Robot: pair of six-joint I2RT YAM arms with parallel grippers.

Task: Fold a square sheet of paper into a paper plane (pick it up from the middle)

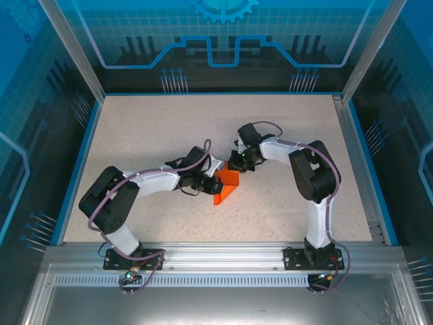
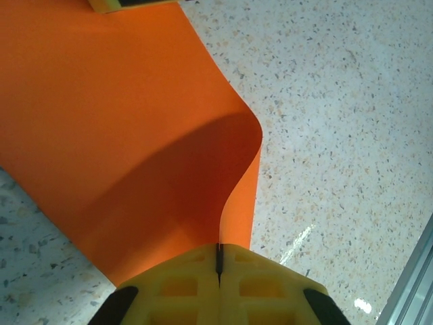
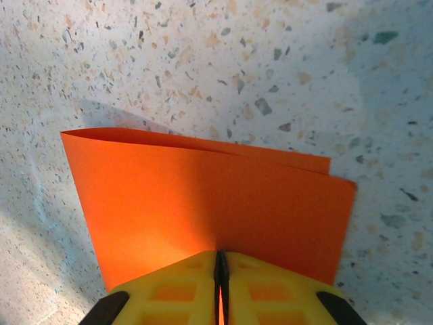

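Left tool (image 2: 218,256) and right tool (image 3: 220,261) pinch the paper (image 1: 227,191) between them.

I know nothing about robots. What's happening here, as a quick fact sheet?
thing handled: orange sheet of paper
shape: bent over into two layers, curved, not pressed flat
left gripper: shut on one edge of the sheet
right gripper: shut on the far side of the sheet
place: between the two arms, mid table
plane: not yet formed
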